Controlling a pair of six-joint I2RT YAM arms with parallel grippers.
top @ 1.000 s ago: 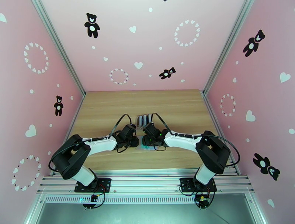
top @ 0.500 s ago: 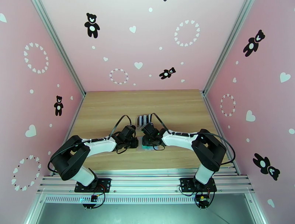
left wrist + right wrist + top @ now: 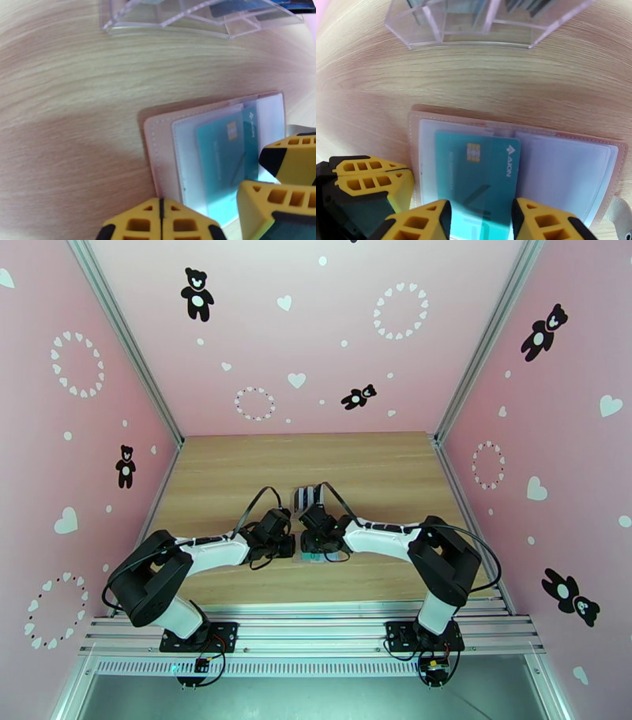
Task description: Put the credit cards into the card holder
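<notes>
The tan-pink card holder (image 3: 414,118) lies open and flat on the wood, its clear sleeves facing up. A light blue credit card (image 3: 474,173) with a gold chip lies lengthwise on its left page, the far end under the sleeve film (image 3: 249,130). My right gripper (image 3: 480,225) stands open, one fingertip over each side of the card's near end. My left gripper (image 3: 160,223) is shut, its tips down on the holder's near left edge (image 3: 152,158). In the top view the left gripper (image 3: 286,545) and right gripper (image 3: 313,543) meet at mid-table over the holder (image 3: 306,558).
A clear slotted stand (image 3: 474,23) with several dark cards stands just beyond the holder (image 3: 308,496). The holder's snap tab (image 3: 620,209) sticks out at its right edge. Bare wooden table (image 3: 237,469) extends to the pink walls on the left, right and back.
The right arm has shifted slightly left and toward the stand, bringing its gripper closer to the left one. The left arm has stayed still.
</notes>
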